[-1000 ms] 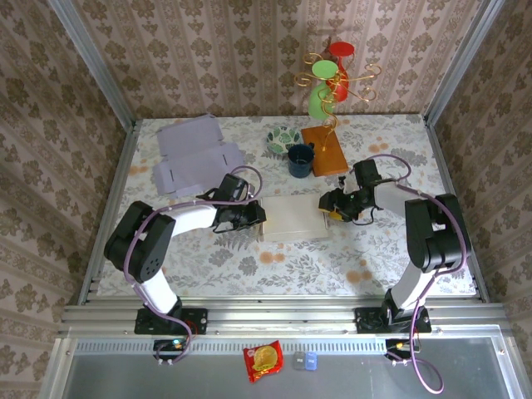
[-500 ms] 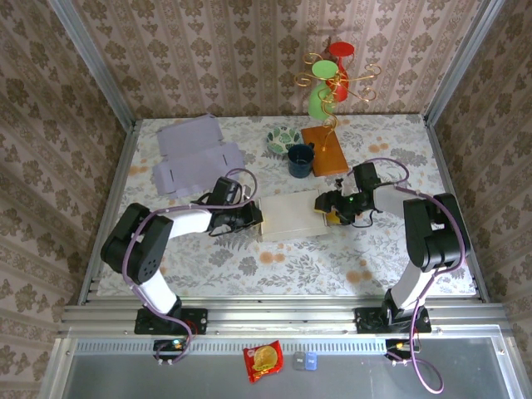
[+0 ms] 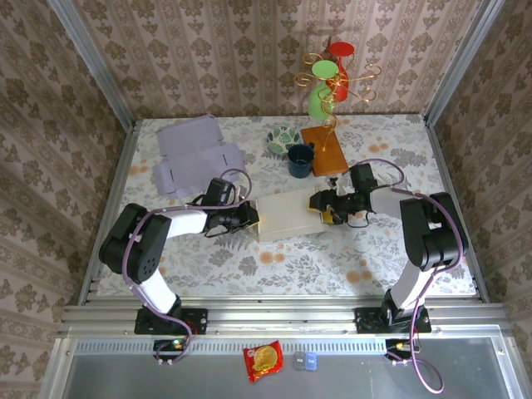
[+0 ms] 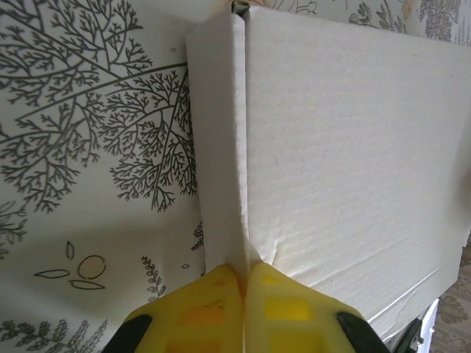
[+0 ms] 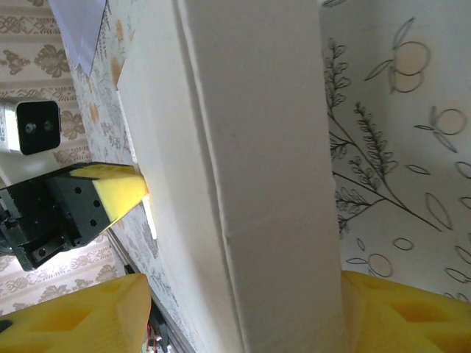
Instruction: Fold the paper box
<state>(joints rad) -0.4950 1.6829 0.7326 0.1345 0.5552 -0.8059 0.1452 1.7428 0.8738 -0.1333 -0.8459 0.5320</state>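
Left wrist: left claw [image 4: 243, 278] pinches the flap [image 4: 217, 147] of the white paper box [image 4: 346, 147]; right claw [image 5: 239, 312] straddles it, open; we risk tearing.

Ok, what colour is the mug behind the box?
Dark blue mug, clearest in the top view.

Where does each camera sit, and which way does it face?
Top external: above and behind the bases, facing down at the table; both arms, left pincer and right pincer flank the paper box.
Left wrist: faces along its shut fingers pinching the box's flap.
Right wrist: faces along the box between its spread fingers.
Shared: every view shows the box.
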